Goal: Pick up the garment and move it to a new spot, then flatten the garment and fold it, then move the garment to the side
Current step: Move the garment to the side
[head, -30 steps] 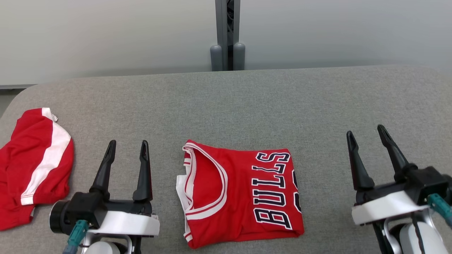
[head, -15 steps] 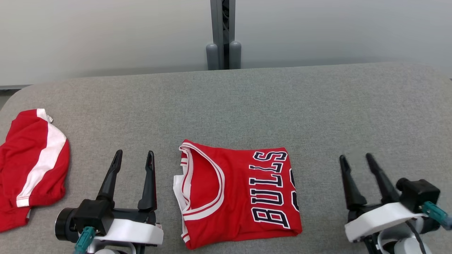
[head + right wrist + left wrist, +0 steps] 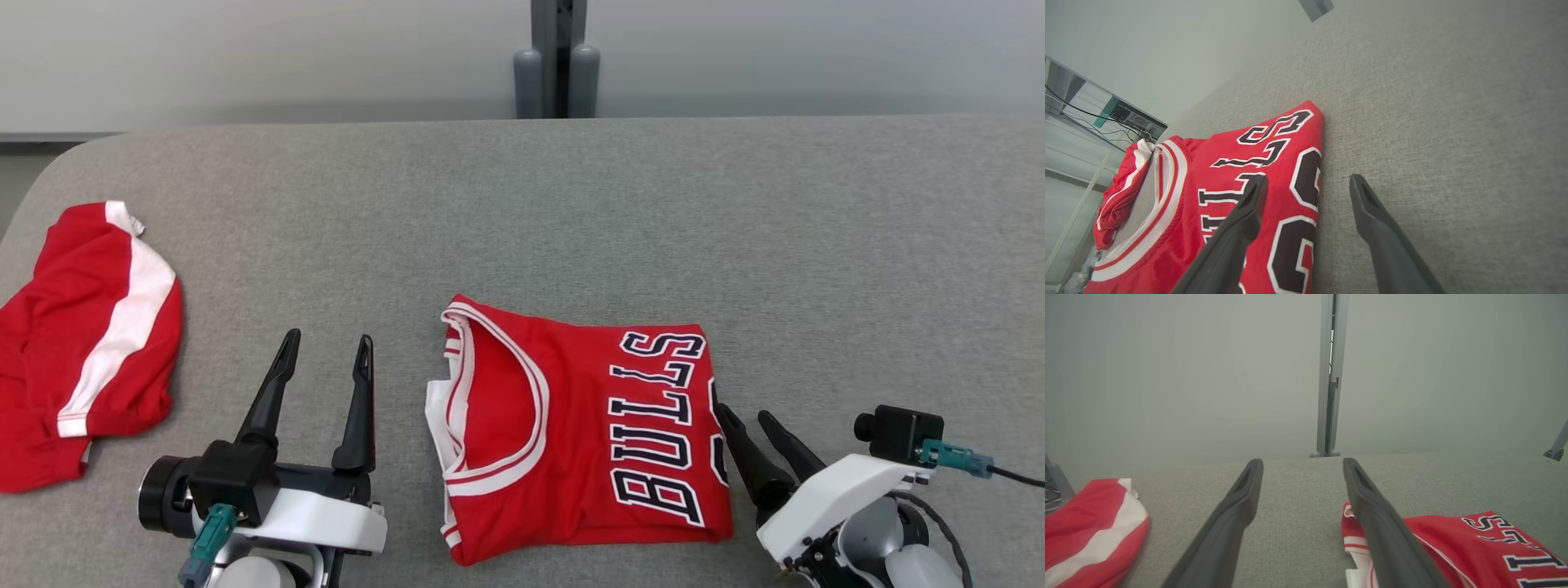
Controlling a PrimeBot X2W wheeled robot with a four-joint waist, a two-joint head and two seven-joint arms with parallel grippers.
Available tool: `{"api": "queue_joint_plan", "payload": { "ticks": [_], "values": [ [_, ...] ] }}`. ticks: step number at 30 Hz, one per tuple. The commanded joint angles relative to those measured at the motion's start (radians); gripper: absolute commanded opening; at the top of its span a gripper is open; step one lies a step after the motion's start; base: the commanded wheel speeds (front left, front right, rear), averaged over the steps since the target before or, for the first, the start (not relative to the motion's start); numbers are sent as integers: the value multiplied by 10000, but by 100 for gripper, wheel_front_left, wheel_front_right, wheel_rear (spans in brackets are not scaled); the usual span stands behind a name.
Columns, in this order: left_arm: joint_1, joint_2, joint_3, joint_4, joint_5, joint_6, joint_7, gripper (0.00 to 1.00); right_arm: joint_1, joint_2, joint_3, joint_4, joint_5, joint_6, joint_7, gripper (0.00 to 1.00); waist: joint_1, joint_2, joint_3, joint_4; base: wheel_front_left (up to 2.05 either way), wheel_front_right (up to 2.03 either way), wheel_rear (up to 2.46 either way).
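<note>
Head view: the folded red jersey with "BULLS" lettering [image 3: 571, 433] lies mid-front on the grey fabric table [image 3: 571, 204] — folding looks done, the sideways move pending. The right gripper [image 3: 743, 412] straddles its right edge, the left gripper [image 3: 328, 336] stands beside its left edge, both wide open and empty. Next, pinch every layer. Neckline points left — long axis roughly left-right.

A grey fabric-covered table [image 3: 571, 204] is seen, on which a folded red jersey [image 3: 571, 425] lettered BULLS is laid near the front middle and a crumpled red-and-white garment [image 3: 82, 351] at the left edge.
</note>
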Motion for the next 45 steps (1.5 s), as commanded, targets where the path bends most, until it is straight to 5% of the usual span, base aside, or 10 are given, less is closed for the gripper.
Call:
{"api": "queue_joint_plan", "payload": {
  "ticks": [1, 19, 20, 22, 23, 31, 39, 45],
  "values": [
    [-171, 31, -6, 18, 62, -40, -32, 100, -153, -80, -74, 149, 220, 9, 163, 100, 0, 0, 133, 166, 0, 0, 0],
    [-208, 32, -104, -29, 170, 29, -32, 100, -1085, -38, 986, 1599, 1718, 9, 865, 100, 0, 0, 286, 761, 0, 0, 0],
    [-209, 32, -112, -28, 165, 41, -32, 100, -1103, -46, 1008, 1672, 1569, 7, 818, 84, 0, 0, 282, 759, 0, 0, 0],
    [-226, 32, -114, -27, 143, 58, -32, 100, -1216, -53, 1006, 1768, 1335, 6, 700, 6, 0, 0, 280, 738, 0, 0, 0],
    [-238, 32, -111, -17, 136, 68, -32, 100, -1284, -55, 1045, 1782, 1183, 6, 645, 0, 0, 0, 281, 717, 0, 0, 0],
    [-292, 34, -41, -17, 68, 121, -32, 100, -1643, -884, 1585, 1662, -34, 6, 349, 0, 0, 0, 152, 277, 0, 0, 0],
    [-503, 35, 12, -128, -11, 129, -32, 100, -2305, -2503, 2152, 1416, -989, 6, 536, 0, 0, 0, 302, -366, 0, 0, 0],
    [-1184, 31, 158, -359, 194, -13, -31, 100, -3451, -4020, 1949, 1428, -1464, 4, 688, 0, 0, 0, 1543, -746, 0, 0, 0]
  ]
}}
